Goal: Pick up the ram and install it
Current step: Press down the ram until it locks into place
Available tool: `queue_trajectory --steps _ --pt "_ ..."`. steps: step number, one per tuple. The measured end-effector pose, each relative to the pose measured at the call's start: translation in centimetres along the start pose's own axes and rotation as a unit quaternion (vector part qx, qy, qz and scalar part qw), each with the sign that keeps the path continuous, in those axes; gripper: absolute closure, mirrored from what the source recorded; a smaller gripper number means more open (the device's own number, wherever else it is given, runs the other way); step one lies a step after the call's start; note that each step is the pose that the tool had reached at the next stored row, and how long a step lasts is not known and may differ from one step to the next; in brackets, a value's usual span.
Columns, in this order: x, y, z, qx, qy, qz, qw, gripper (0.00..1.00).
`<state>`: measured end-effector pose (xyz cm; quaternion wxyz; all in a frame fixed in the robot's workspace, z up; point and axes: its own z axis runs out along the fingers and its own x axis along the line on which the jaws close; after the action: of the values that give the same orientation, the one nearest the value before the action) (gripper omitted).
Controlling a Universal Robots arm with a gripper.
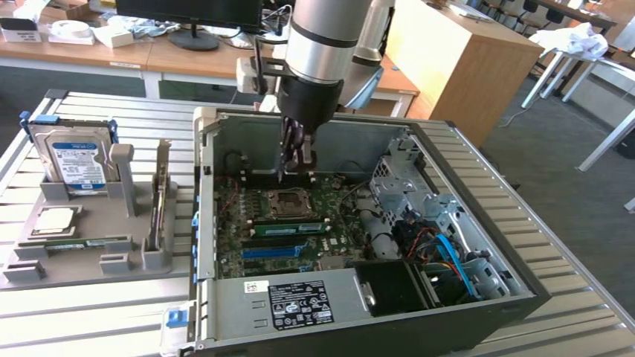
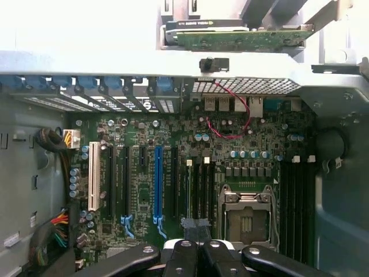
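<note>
The arm reaches straight down from above, wrist vertical, its gripper (image 1: pixel 297 158) low and pointing downward; the fingers (image 2: pixel 183 261) seem drawn close together.

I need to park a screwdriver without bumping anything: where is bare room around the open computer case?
Bare slatted table lies in front of the grey parts holder, and beyond the computer case on the exterior view's right. Inside the case, motherboard, cables and the gripper crowd everything.

From my seat I see a slatted metal worktop (image 1: pixel 585 297) standing on dark grey carpet (image 1: pixel 555 171). At the far side, wooden desks (image 1: pixel 129 56) carry a monitor stand (image 1: pixel 193 37). A tall wooden cabinet (image 1: pixel 462 59) stands far right, beside white-legged tables (image 1: pixel 581 71).
</note>
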<state>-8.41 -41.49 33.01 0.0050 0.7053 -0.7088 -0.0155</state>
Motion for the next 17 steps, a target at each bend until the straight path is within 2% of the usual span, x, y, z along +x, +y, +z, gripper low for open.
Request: queue_trajectory --steps 17 --pt "0.0 -2.73 -0.07 -0.0032 -0.0001 0.000 1.0000 0.90"
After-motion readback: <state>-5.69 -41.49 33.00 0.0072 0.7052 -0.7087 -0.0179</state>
